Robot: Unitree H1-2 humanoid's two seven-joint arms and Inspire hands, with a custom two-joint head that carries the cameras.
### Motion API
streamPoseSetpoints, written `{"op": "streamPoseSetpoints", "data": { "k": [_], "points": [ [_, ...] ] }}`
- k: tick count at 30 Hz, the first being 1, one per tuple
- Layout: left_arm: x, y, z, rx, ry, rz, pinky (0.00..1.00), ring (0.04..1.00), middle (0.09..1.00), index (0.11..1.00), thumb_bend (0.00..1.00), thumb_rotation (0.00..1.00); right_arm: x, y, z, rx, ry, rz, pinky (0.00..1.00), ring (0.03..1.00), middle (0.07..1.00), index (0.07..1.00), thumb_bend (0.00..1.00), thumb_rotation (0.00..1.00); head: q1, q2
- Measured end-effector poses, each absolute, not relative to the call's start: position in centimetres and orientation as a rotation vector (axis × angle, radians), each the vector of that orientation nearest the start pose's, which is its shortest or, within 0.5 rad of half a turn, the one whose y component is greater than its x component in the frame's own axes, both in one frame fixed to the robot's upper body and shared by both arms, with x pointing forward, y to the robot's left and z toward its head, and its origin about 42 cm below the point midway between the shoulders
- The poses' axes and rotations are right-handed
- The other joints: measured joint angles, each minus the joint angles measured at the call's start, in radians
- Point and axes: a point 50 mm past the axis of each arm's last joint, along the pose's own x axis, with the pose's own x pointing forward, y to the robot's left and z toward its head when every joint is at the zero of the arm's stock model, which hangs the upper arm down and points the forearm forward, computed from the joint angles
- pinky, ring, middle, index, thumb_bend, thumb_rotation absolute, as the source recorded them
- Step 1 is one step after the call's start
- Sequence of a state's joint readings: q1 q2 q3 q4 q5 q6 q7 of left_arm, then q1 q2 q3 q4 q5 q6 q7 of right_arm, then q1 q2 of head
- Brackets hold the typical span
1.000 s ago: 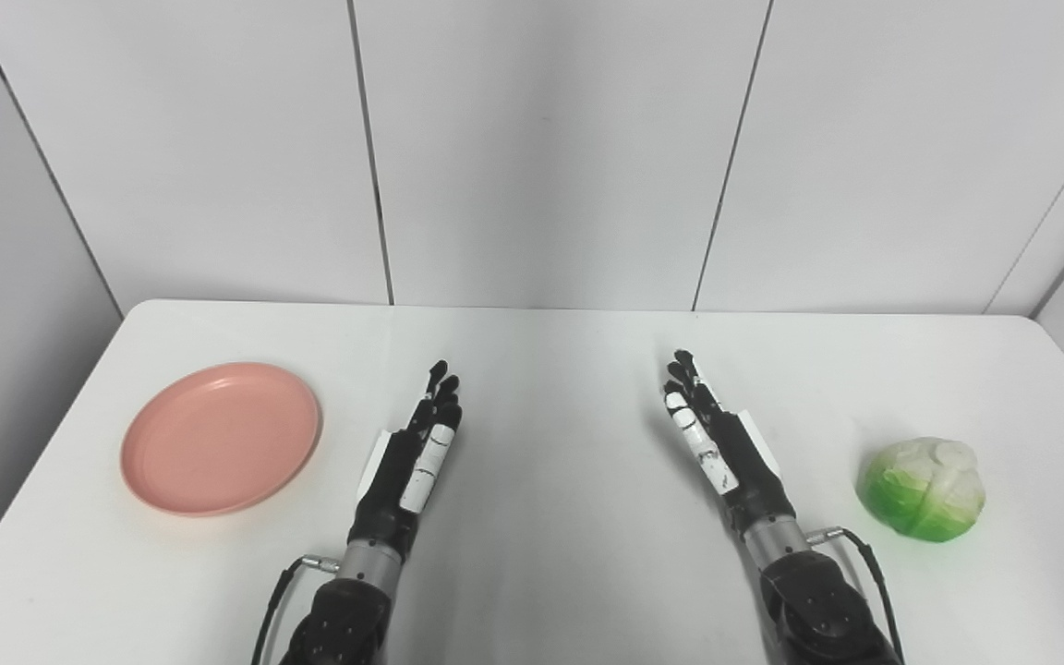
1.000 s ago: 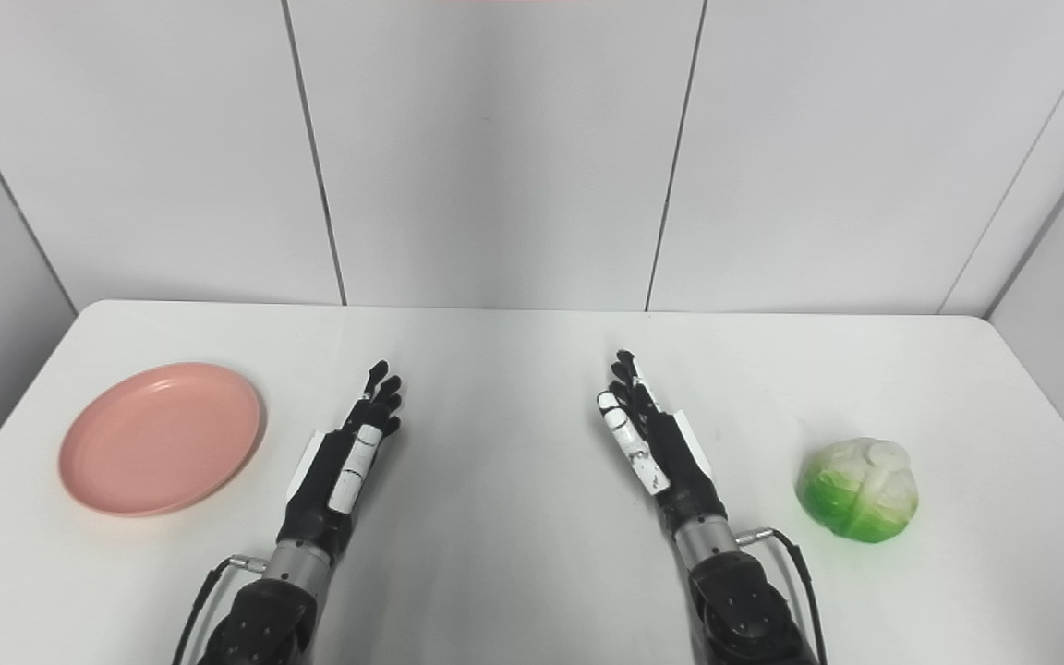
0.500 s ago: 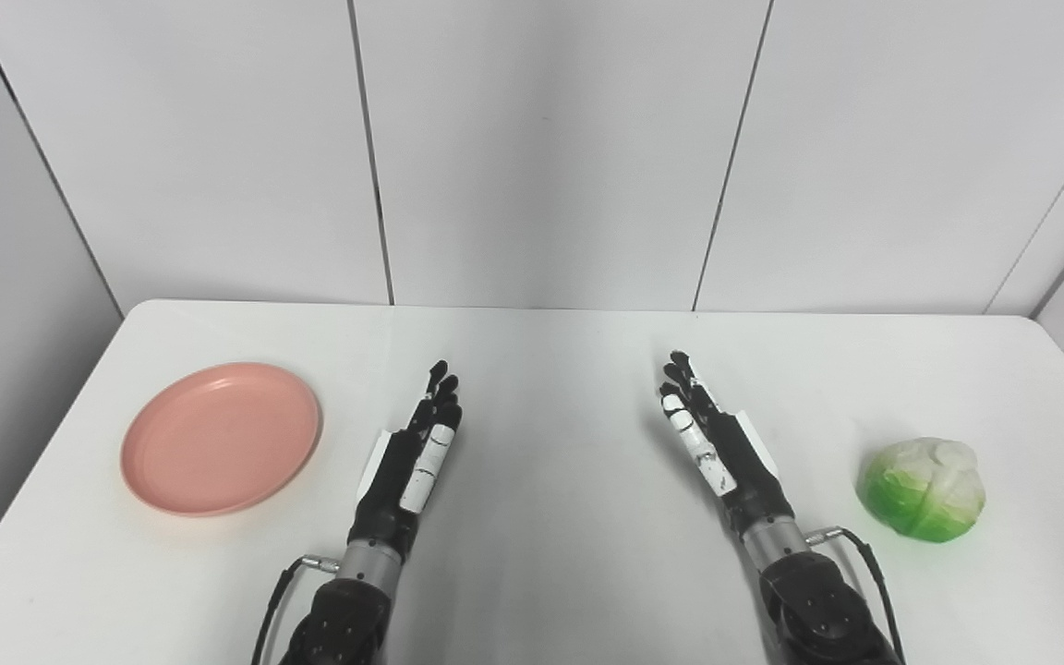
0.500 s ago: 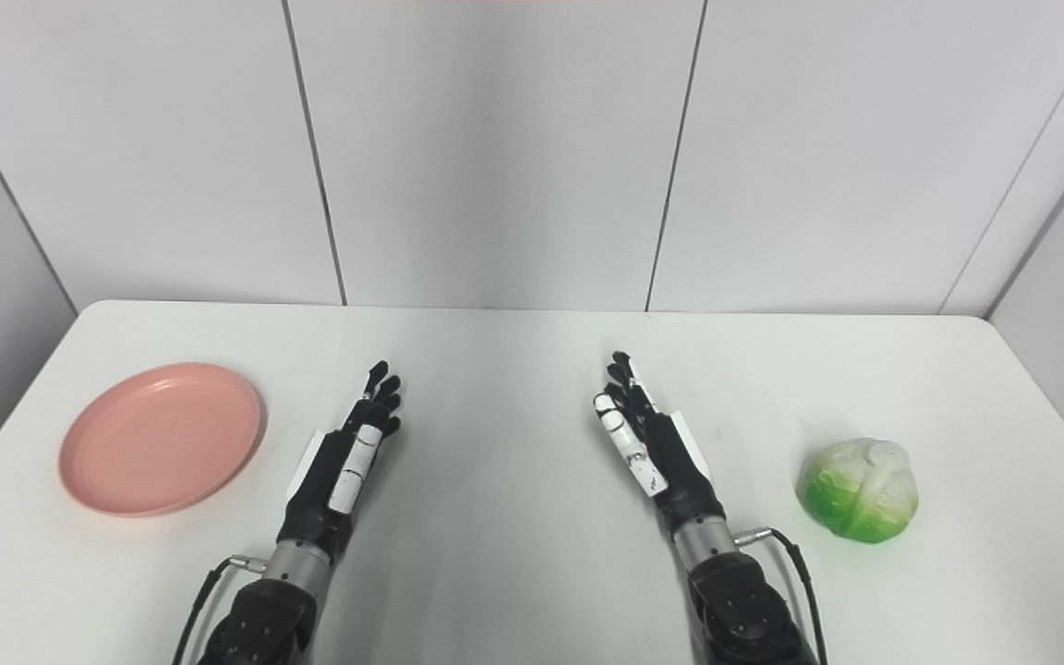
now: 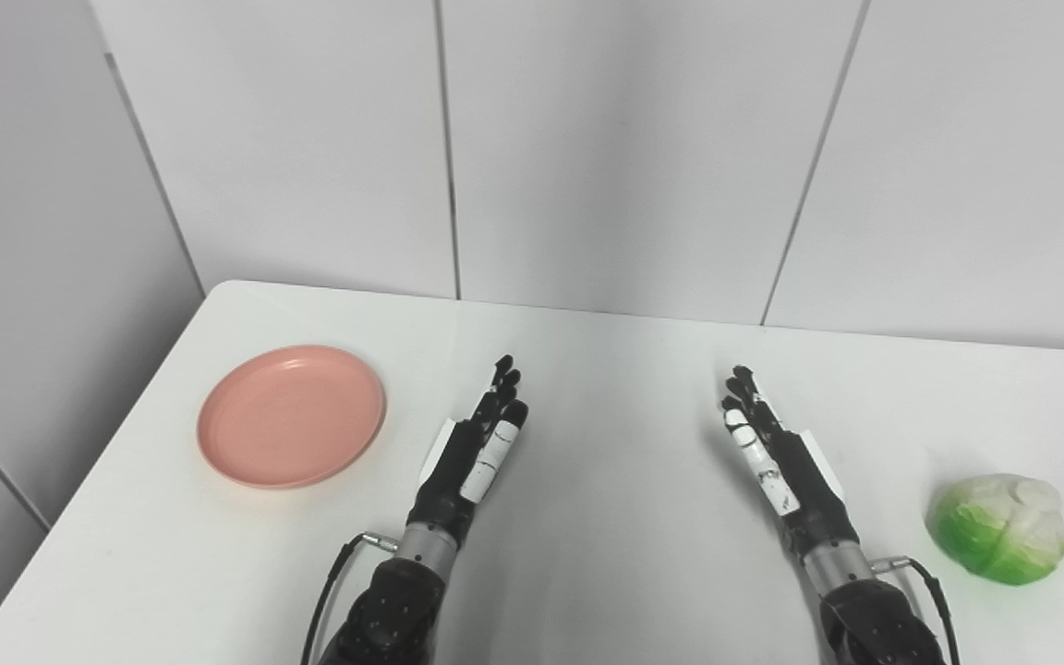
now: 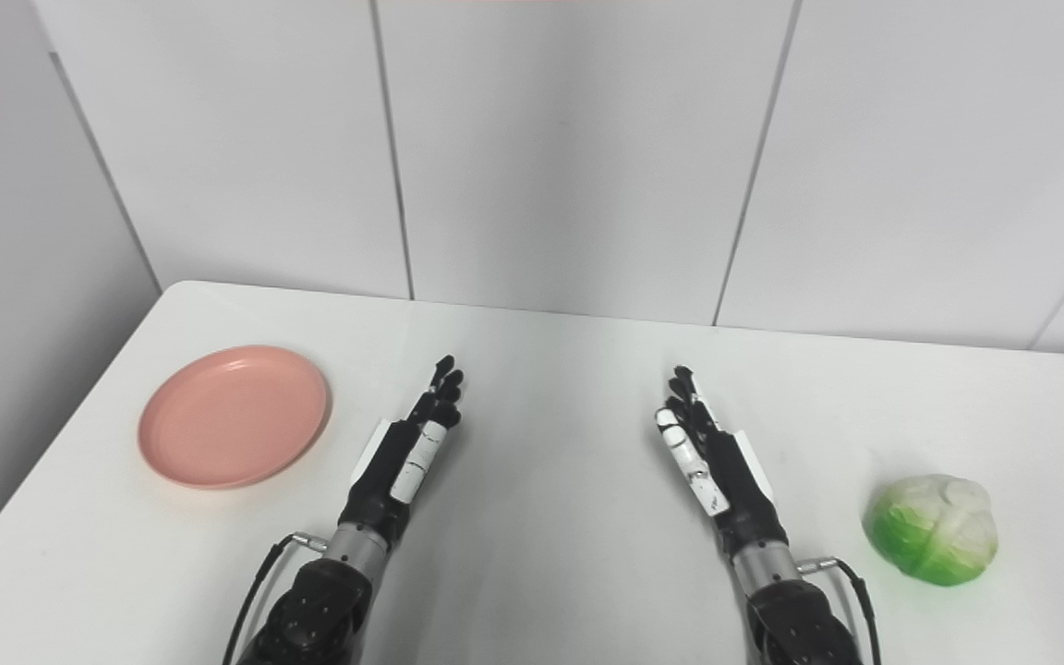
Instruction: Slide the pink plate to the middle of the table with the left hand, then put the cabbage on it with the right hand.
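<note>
— What carries the objects?
— A white table (image 5: 606,351) with rounded corners, set against a pale panelled wall.
— What lies directly on it?
— A pink plate (image 5: 292,417) on the left side, lying flat and holding nothing, and a green-and-white cabbage (image 5: 997,541) on the right side near the front. The two are well apart, with bare tabletop between.

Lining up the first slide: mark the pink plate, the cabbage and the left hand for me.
pink plate (image 5: 292,416), left eye view, bare middle of its dish.
cabbage (image 5: 997,541), left eye view, middle of the head.
left hand (image 6: 403,457), right eye view, back of the hand.
</note>
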State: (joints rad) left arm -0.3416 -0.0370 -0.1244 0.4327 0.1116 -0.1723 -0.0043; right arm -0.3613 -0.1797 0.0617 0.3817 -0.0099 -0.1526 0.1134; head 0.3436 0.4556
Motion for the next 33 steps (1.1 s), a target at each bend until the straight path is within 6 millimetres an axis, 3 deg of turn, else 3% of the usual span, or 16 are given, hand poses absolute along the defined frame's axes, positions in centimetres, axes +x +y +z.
{"op": "streamPoseSetpoints", "data": {
  "k": [1, 3, 7, 14, 19, 33],
  "points": [
    [38.2, 13.0, 9.8, 0.116, -0.081, -0.233, 0.99, 0.997, 1.000, 1.000, 0.82, 1.00, 39.8, -23.5, 12.2, -0.216, -0.111, 0.214, 0.96, 0.951, 0.970, 0.986, 0.56, 0.95, 0.026, -0.005],
    [38.6, 12.6, 9.8, 0.111, -0.080, -0.228, 0.95, 0.980, 0.997, 0.996, 0.83, 1.00, 39.8, -23.7, 12.2, -0.207, -0.108, 0.215, 0.97, 0.964, 0.980, 0.997, 0.46, 0.97, 0.055, -0.009],
    [39.3, 12.1, 9.8, 0.143, -0.083, -0.223, 0.95, 0.973, 0.990, 0.986, 0.83, 1.00, 39.7, -23.8, 12.3, -0.188, -0.100, 0.226, 0.99, 0.979, 0.994, 1.000, 0.42, 1.00, 0.115, -0.018],
    [39.5, 11.7, 10.0, 0.160, -0.088, -0.201, 0.90, 0.954, 0.980, 0.982, 0.81, 1.00, 39.8, -24.0, 12.5, -0.164, -0.092, 0.236, 1.00, 0.988, 1.000, 1.000, 0.40, 1.00, 0.114, -0.015],
    [39.6, 11.6, 10.1, 0.177, -0.091, -0.197, 0.94, 0.965, 0.982, 0.977, 0.79, 1.00, 39.7, -24.0, 12.7, -0.180, -0.096, 0.240, 1.00, 0.987, 1.000, 1.000, 0.36, 1.00, 0.104, -0.015],
    [39.7, 11.9, 10.2, 0.083, -0.085, -0.189, 1.00, 1.000, 1.000, 1.000, 0.89, 1.00, 39.6, -23.9, 12.9, -0.189, -0.090, 0.242, 1.00, 0.982, 0.999, 1.000, 0.40, 1.00, 0.097, -0.012]
  ]
}}
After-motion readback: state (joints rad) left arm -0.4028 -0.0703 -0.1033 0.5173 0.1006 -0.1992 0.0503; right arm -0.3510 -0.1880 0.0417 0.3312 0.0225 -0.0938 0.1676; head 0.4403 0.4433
